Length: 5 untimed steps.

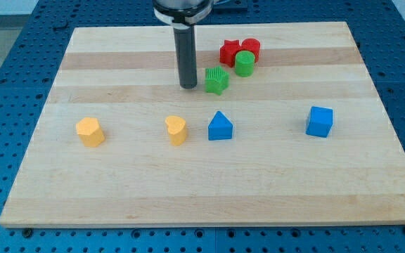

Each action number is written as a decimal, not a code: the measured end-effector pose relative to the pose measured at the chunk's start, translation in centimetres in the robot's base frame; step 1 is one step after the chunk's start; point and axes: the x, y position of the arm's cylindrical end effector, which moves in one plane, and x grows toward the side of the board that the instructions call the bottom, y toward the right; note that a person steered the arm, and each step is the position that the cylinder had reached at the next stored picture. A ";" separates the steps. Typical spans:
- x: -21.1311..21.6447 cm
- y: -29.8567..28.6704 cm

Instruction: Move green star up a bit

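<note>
The green star [216, 81] lies on the wooden board [209, 183], a little above the view's middle. My tip [188, 86] rests on the board just to the star's left, a small gap apart from it. The dark rod rises from the tip to the view's top. A green cylinder [244, 63] stands up and to the right of the star, close to it.
A red star [229, 53] and a red cylinder [250, 48] sit by the green cylinder. A blue triangular block [220, 126] lies below the green star. A yellow heart [176, 130], a yellow block [90, 131] and a blue cube [319, 121] lie in the lower row.
</note>
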 end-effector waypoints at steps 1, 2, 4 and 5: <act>1.8 -0.9; 4.0 -0.5; 3.7 3.8; 2.4 5.0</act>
